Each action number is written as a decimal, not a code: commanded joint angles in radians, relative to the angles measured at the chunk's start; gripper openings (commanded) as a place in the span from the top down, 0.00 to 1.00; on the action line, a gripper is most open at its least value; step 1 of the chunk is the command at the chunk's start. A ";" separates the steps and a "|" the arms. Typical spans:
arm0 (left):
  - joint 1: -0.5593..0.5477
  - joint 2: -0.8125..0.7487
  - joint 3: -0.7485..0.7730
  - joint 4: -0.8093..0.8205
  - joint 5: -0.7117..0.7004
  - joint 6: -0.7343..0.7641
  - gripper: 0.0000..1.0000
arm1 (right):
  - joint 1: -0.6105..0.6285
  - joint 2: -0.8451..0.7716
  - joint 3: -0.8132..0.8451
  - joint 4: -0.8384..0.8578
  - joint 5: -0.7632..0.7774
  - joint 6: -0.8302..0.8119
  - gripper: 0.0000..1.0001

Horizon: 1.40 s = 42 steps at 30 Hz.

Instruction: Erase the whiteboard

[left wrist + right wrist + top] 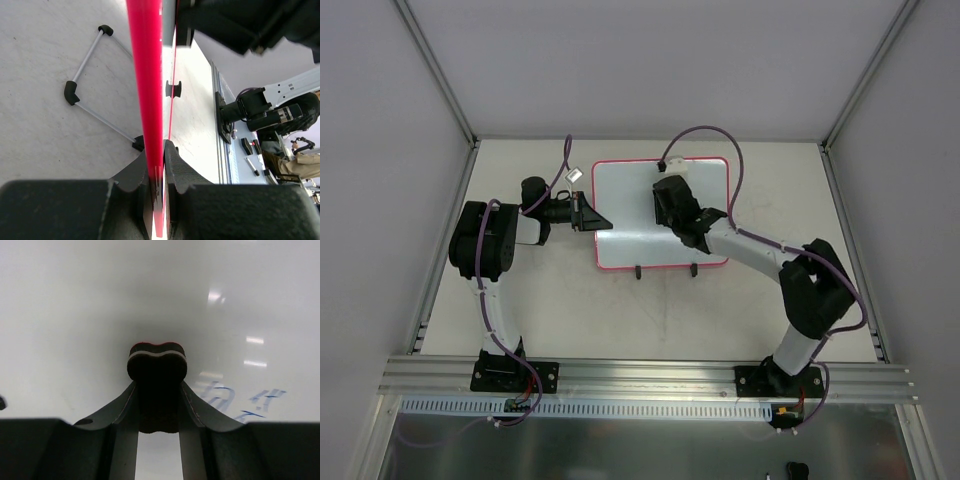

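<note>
The whiteboard (630, 215), glossy white with a pink-red frame, stands tilted at mid-table with two small black feet on its near edge. My left gripper (596, 222) is shut on the frame at the board's left edge. In the left wrist view the red frame (146, 75) runs between the fingers (177, 172). My right gripper (672, 205) hangs over the board's right half. It is shut on a small red and black eraser (157, 365) that presses on the white surface (90, 295). Blue handwriting (240, 400) shows just to the eraser's right.
The right arm (790, 270) reaches in over the board's near right corner. An aluminium rail (640, 375) carries both arm bases at the near edge. Grey walls and frame posts (435, 70) enclose the table on three sides. One board foot (173, 89) shows in the left wrist view.
</note>
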 commanded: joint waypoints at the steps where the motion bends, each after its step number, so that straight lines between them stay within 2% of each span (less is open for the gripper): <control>1: -0.037 0.002 -0.016 0.007 -0.064 0.110 1.00 | -0.128 -0.052 -0.097 -0.020 0.094 0.033 1.00; 11: -0.035 0.000 -0.014 0.002 -0.062 0.111 1.00 | -0.249 -0.179 -0.295 0.018 0.152 0.118 1.00; 18: -0.035 -0.001 -0.016 0.001 -0.061 0.113 1.00 | -0.264 -0.199 -0.326 0.021 0.188 0.127 1.00; 21: -0.035 -0.003 -0.019 0.001 -0.064 0.117 1.00 | -0.261 -0.199 -0.342 0.052 0.151 0.134 1.00; 27: -0.035 -0.003 -0.019 0.001 -0.064 0.117 1.00 | -0.180 -0.170 -0.331 0.116 0.160 0.133 1.00; 35: -0.035 -0.004 -0.019 0.001 -0.061 0.117 1.00 | -0.033 -0.103 -0.233 0.166 0.221 0.108 1.00; 42: -0.035 -0.004 -0.019 0.002 -0.061 0.117 1.00 | 0.027 -0.051 -0.168 0.192 0.214 0.096 1.00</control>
